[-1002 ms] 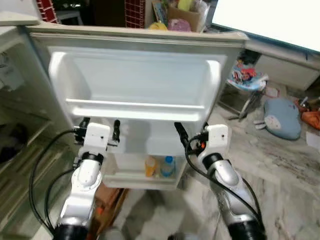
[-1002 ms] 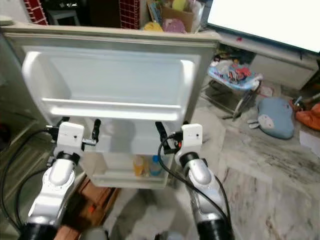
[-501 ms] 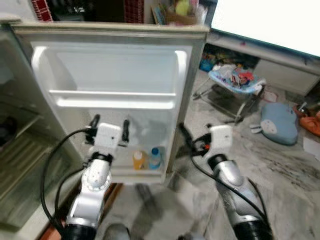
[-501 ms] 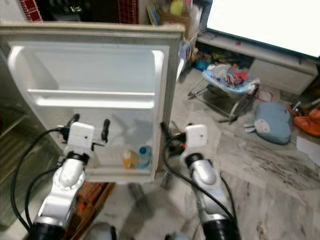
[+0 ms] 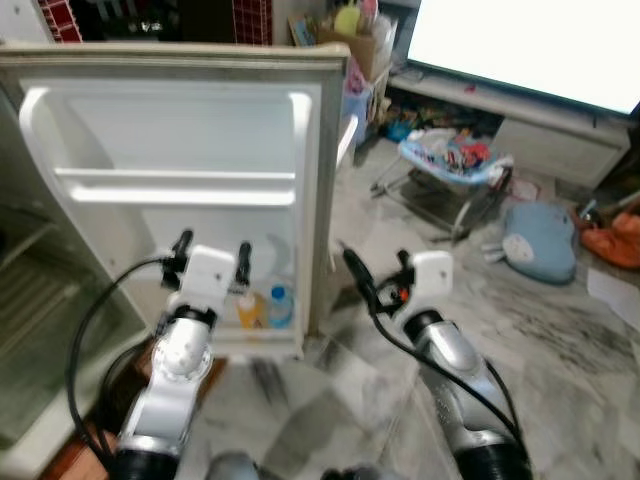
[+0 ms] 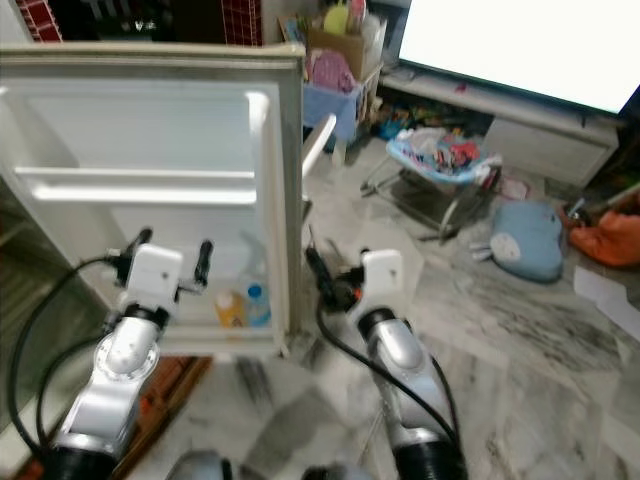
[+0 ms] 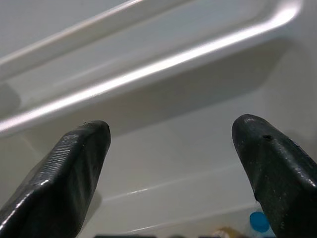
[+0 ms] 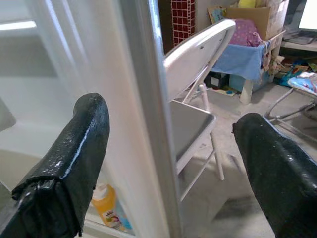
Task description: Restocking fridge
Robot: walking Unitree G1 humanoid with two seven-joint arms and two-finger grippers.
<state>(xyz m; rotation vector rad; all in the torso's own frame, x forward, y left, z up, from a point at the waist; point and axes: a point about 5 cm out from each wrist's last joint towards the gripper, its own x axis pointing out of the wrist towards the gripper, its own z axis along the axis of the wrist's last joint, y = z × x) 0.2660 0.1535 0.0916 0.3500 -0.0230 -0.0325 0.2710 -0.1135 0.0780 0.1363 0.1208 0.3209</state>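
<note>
The white fridge door (image 5: 180,120) stands open, its inner side facing me. Its lowest shelf holds an orange bottle (image 5: 247,310) and a blue-capped bottle (image 5: 280,305). My left gripper (image 5: 213,247) is open and empty, held in front of the door's inner wall just above that shelf (image 7: 163,74). My right gripper (image 5: 376,265) is open and empty too, level with the door's free edge (image 8: 148,99). The right wrist view catches the orange bottle (image 8: 105,204) low beside that edge.
The fridge's interior (image 5: 40,290) lies at the left. A white folding chair (image 8: 198,69) stands behind the door's edge. On the marble floor to the right are a baby bouncer (image 5: 455,165), a blue cushion (image 5: 540,240) and an orange item (image 5: 612,240).
The whole picture has slid left, so the camera has swung to the right. The right gripper now sits beside the door's free edge instead of in front of its inner side.
</note>
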